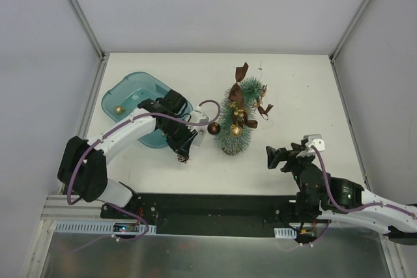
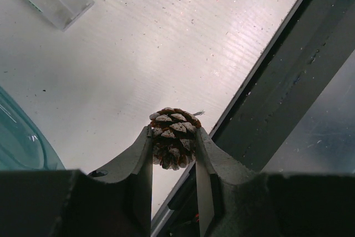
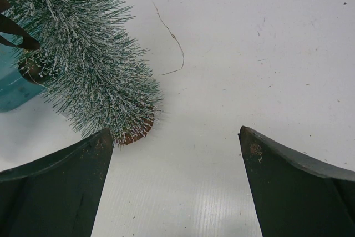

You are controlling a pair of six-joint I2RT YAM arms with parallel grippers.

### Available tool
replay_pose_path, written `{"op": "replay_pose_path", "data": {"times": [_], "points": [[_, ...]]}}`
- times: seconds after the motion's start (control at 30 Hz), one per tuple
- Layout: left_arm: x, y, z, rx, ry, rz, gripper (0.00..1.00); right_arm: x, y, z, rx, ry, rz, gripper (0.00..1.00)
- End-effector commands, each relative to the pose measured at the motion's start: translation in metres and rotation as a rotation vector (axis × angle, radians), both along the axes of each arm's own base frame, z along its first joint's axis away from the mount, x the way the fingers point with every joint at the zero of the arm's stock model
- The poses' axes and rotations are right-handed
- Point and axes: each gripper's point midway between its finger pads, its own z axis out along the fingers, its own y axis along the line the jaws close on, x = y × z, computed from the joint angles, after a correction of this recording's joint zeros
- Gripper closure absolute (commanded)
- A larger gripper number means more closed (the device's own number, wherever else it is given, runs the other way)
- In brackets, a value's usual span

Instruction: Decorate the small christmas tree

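Observation:
The small christmas tree (image 1: 239, 118) stands mid-table, frosted green on a brown base, hung with brown ribbons and gold and dark balls. In the right wrist view its bristles (image 3: 89, 65) fill the upper left. My left gripper (image 1: 183, 155) is shut on a frost-tipped pine cone (image 2: 173, 137), held between both fingers just left of the tree's foot. My right gripper (image 1: 275, 158) stands open to the tree's right, low over the table, with nothing between its fingers (image 3: 55, 187).
A teal plastic tray (image 1: 133, 92) sits at the back left with a gold ball (image 1: 118, 109) in it. A thin loose thread (image 3: 166, 37) lies on the white table behind the tree. The black front rail (image 1: 215, 206) runs along the near edge.

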Motion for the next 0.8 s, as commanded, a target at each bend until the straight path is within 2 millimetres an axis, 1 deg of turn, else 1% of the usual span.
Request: {"op": "replay_pose_path", "data": {"times": [0.0, 0.1, 0.17, 0.2, 0.27, 0.37, 0.4, 0.43, 0.47, 0.5, 0.6, 0.67, 0.77], "points": [[-0.004, 0.001, -0.012, 0.017, -0.006, -0.048, 0.76, 0.002, -0.004, 0.017, 0.021, -0.012, -0.028, 0.02], [-0.006, 0.004, -0.025, 0.040, 0.010, -0.046, 0.67, 0.003, -0.004, 0.019, 0.012, -0.012, -0.035, 0.02], [-0.003, 0.008, -0.032, 0.061, -0.008, -0.036, 0.65, 0.003, -0.003, 0.019, 0.007, -0.012, -0.037, 0.02], [-0.002, 0.008, -0.033, 0.060, -0.014, -0.033, 0.63, 0.003, -0.003, 0.019, 0.007, -0.012, -0.038, 0.02], [-0.002, 0.007, -0.034, 0.052, -0.014, -0.023, 0.56, 0.003, -0.003, 0.018, 0.006, -0.011, -0.037, 0.02], [-0.001, 0.007, -0.035, 0.042, -0.024, -0.020, 0.52, 0.004, -0.004, 0.020, 0.007, -0.014, -0.041, 0.02], [-0.001, 0.007, -0.034, 0.036, -0.029, -0.019, 0.48, 0.003, -0.004, 0.021, 0.009, -0.015, -0.039, 0.02], [-0.002, 0.008, -0.034, 0.034, -0.028, -0.014, 0.39, 0.003, -0.004, 0.021, 0.007, -0.015, -0.039, 0.02], [-0.002, 0.008, -0.034, 0.030, -0.024, -0.013, 0.24, 0.004, -0.005, 0.022, 0.007, -0.016, -0.041, 0.02], [-0.001, 0.008, -0.032, 0.026, -0.029, -0.008, 0.01, 0.004, -0.004, 0.022, 0.004, -0.016, -0.038, 0.02], [0.005, 0.013, -0.026, 0.011, -0.048, 0.022, 0.01, 0.003, -0.002, 0.022, -0.004, -0.013, -0.031, 0.02], [0.012, 0.018, -0.017, -0.012, -0.069, 0.052, 0.01, 0.003, 0.002, 0.022, -0.024, -0.010, -0.016, 0.02], [0.033, 0.033, 0.009, -0.076, -0.103, 0.142, 0.01, 0.002, 0.015, 0.023, -0.062, 0.001, 0.029, 0.02]]}}
